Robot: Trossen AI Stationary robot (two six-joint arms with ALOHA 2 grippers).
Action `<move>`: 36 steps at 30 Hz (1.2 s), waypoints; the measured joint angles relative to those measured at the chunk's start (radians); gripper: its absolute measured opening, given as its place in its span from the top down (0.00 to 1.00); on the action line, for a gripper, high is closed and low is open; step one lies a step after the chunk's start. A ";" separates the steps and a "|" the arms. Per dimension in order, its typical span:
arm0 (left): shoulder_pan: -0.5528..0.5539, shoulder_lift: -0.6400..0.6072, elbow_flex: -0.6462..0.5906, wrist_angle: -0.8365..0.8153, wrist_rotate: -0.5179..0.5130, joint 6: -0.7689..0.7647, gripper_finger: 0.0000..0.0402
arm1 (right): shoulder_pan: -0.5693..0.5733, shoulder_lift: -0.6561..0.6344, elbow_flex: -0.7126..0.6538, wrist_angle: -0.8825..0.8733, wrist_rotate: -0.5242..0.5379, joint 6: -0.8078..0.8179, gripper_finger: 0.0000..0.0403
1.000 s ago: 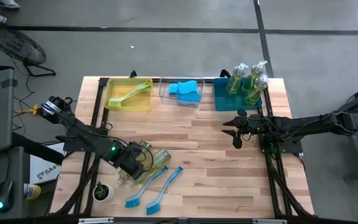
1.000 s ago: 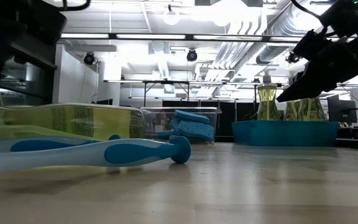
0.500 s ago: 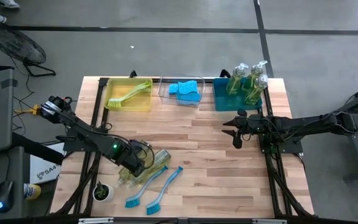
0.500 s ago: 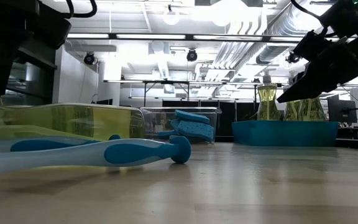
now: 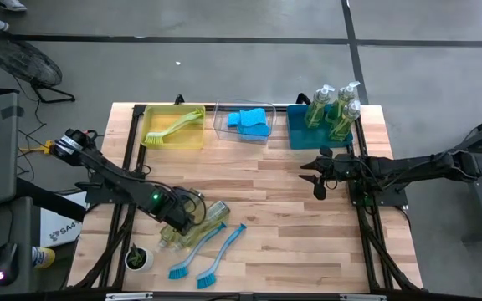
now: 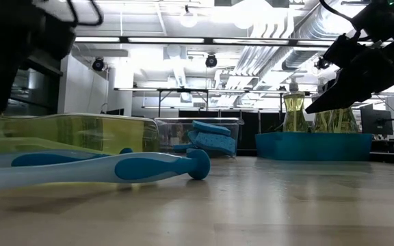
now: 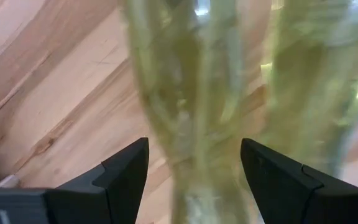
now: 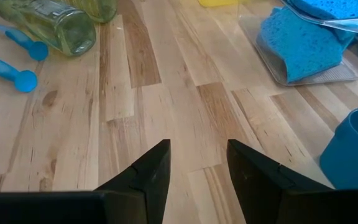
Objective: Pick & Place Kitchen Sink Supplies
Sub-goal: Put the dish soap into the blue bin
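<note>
Two clear yellow-green soap bottles point(image 5: 201, 221) lie on their sides on the wood table, near its front left. My left gripper point(image 5: 180, 221) points down over them, open. In the left wrist view a blurred bottle point(image 7: 207, 118) runs between its fingers; I see no touch. Two blue dish brushes point(image 5: 209, 253) lie beside the bottles. My right gripper point(image 5: 315, 176) hangs open above the table's right half, nothing in it. At the far edge, a yellow-green brush point(image 5: 174, 126) lies in the yellow bin, blue sponges point(image 5: 248, 122) in the clear bin, and three bottles point(image 5: 334, 110) stand in the teal bin.
A small potted plant point(image 5: 139, 257) stands at the front left corner, close to the brushes' heads. The yellow bin point(image 5: 192, 142), clear bin point(image 5: 221, 122) and teal bin point(image 5: 298, 136) line the far edge. Bare wood point(image 5: 283, 226) spans the middle and front right.
</note>
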 joint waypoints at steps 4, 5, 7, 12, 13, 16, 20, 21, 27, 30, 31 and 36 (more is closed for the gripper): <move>-0.001 -0.002 -0.060 0.045 0.061 -0.029 0.38 | 0.000 0.000 0.000 0.000 -0.004 0.000 0.63; 0.000 -0.002 -0.072 0.067 0.074 -0.032 0.38 | 0.000 0.000 0.000 0.000 -0.004 0.000 0.63; -0.001 -0.002 -0.090 0.111 0.078 -0.034 0.38 | 0.000 0.000 0.000 0.000 -0.004 0.000 0.63; -0.002 0.002 -0.111 0.176 0.053 -0.020 0.38 | 0.000 0.000 0.000 0.000 -0.005 0.000 0.63; -0.001 0.002 -0.119 0.180 0.053 -0.021 0.38 | 0.000 0.000 0.000 0.000 -0.005 0.000 0.63; -0.001 0.002 -0.152 0.176 0.073 -0.021 0.38 | 0.000 0.000 0.000 0.000 -0.005 0.001 0.63; -0.003 0.002 -0.201 0.200 0.091 -0.021 0.38 | 0.000 0.002 0.000 -0.002 -0.005 0.001 0.63; -0.003 0.002 -0.211 0.198 0.092 -0.021 0.38 | 0.000 0.002 0.000 0.000 -0.005 0.001 0.63; -0.003 0.001 -0.244 0.191 0.116 -0.021 0.38 | 0.000 0.002 0.000 0.000 -0.005 0.001 0.63; -0.003 0.001 -0.244 0.192 0.151 -0.021 0.38 | 0.000 0.002 0.000 0.000 -0.005 0.001 0.63; -0.003 0.001 -0.244 0.191 0.156 -0.021 0.38 | 0.000 0.002 0.000 0.000 -0.005 0.001 0.63; -0.003 0.001 -0.244 0.191 0.158 -0.020 0.42 | 0.000 0.002 0.000 0.000 -0.001 0.002 0.63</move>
